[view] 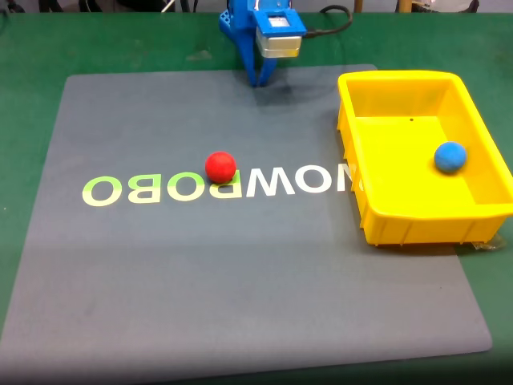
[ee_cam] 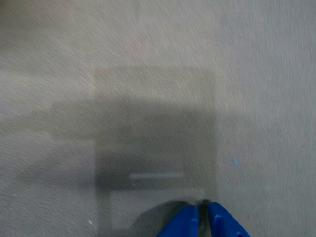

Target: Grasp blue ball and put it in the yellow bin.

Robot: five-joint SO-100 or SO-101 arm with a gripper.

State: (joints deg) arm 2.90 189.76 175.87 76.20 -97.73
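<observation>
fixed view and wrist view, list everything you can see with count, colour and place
blue ball: 1, blue, inside the yellow bin, towards its right wall
yellow bin: 1, bright yellow, on the right edge of the mat
red ball: 1, red, on the mat over the lettering
mat: 1, grey with pale lettering, on the table
table: 1, green, under the mat
cable: 1, black, behind the arm
arm: 1, blue with a grey block, top centre
fingers: 2, blue, closed together just above the mat
</observation>
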